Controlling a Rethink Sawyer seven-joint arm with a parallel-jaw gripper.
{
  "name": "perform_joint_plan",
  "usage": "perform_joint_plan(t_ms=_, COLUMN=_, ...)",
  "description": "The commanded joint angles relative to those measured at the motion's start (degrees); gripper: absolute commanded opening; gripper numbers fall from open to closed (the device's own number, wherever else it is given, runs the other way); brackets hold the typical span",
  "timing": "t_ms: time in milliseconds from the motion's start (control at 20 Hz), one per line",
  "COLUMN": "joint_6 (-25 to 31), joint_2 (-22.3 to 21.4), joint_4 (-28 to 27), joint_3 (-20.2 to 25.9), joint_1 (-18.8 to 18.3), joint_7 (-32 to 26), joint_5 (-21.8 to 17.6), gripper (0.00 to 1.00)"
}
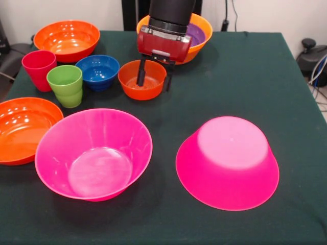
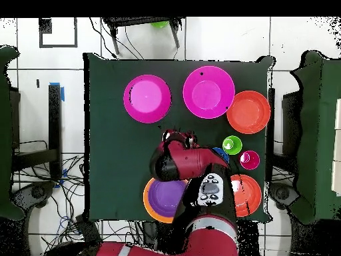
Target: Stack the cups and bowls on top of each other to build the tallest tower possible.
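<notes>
My gripper (image 1: pixel 154 76) is open and in the air in front of the small red-orange bowl (image 1: pixel 135 81). In the front view one finger shows against the bowl and the other just outside its right rim. Left of it stand the small blue bowl (image 1: pixel 98 71), the lime green cup (image 1: pixel 65 84) and the red cup (image 1: pixel 38 67). An upright hot pink bowl (image 1: pixel 94 153) and an upturned hot pink bowl (image 1: pixel 227 161) sit at the front. The purple bowl (image 1: pixel 196 34) lies inside the large orange bowl (image 1: pixel 204 25) behind the gripper. Nothing is stacked on the upturned pink bowl (image 2: pixel 147 98).
Two shallow red-orange bowls sit at the left, one at the back (image 1: pixel 66 38) and one at the table's left edge (image 1: pixel 20 127). The table is covered in dark green cloth (image 1: pixel 245 76). In the overhead view my arm (image 2: pixel 183 163) hides the small red-orange bowl.
</notes>
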Motion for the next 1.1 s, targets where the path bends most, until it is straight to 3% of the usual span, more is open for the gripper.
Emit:
perform_joint_plan(t_ms=50, joint_6=9.6, joint_2=-0.4, joint_4=9.6, joint_3=9.3, joint_1=-1.6, joint_7=1.0, joint_5=-1.7, gripper=1.00)
perform_joint_plan(t_ms=400, joint_6=9.6, joint_2=0.5, joint_4=10.6, joint_3=10.0, joint_1=0.5, joint_7=4.7, joint_5=1.8, gripper=1.00)
perform_joint_plan(t_ms=850, joint_6=1.0, joint_2=5.5, joint_4=9.4, joint_3=8.9, joint_1=1.8, joint_7=7.0, joint_5=1.0, gripper=1.00)
perform_joint_plan(t_ms=1100, joint_6=-0.5, joint_2=5.3, joint_4=10.5, joint_3=7.0, joint_1=3.4, joint_7=7.5, joint_5=0.8, gripper=1.00)
